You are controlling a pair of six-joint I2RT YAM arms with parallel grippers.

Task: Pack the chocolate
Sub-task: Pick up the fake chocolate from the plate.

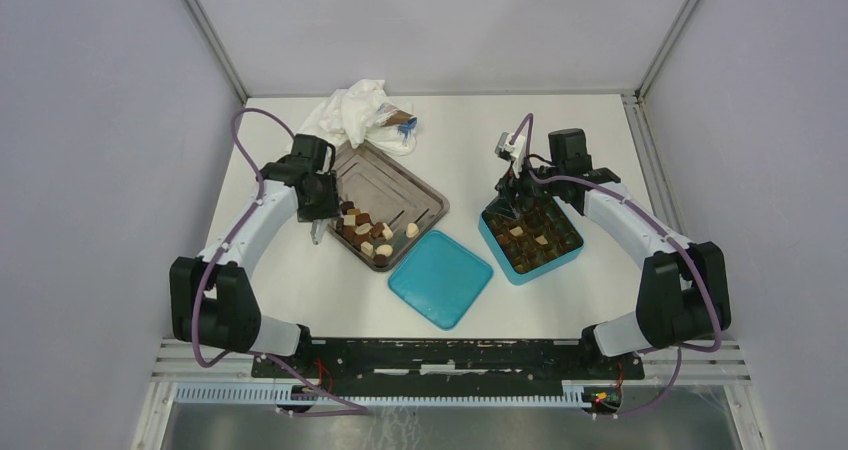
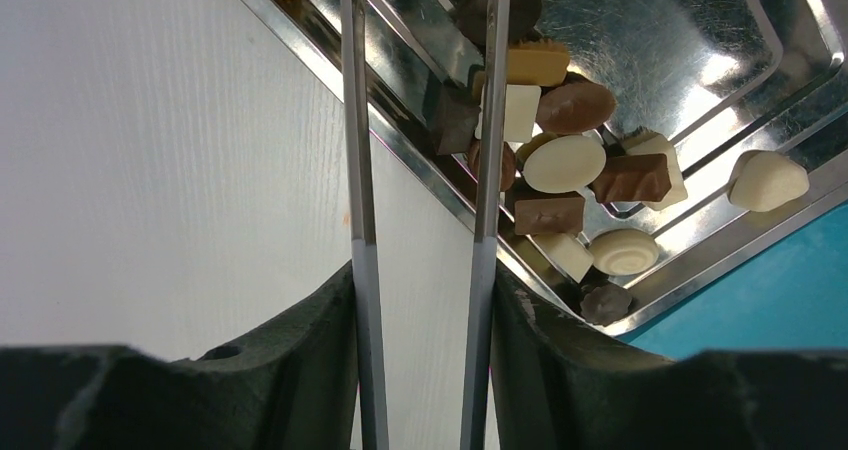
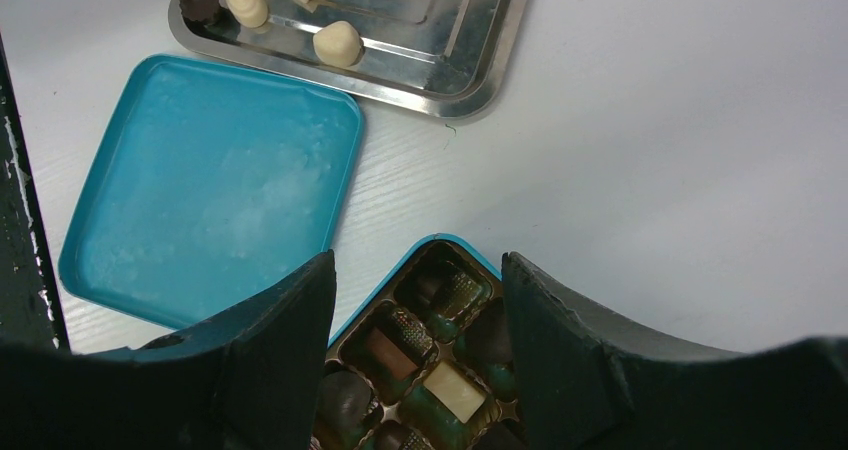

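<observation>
Left gripper [image 1: 325,218], fingers spread and empty, hangs at the rim of the metal tray [image 2: 700,30]; the chocolate [image 2: 565,162] lies heaped in the tray just beside its right finger. Right gripper [image 1: 515,185], fingers spread, hovers over the teal box [image 1: 572,253], which has more pieces in its compartments.

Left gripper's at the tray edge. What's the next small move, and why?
Probably nudge the left gripper sideways into the tray, over the chocolate pieces. Its fingers are open, empty and straddling the rim, with the nearest pieces just beyond one finger.
</observation>
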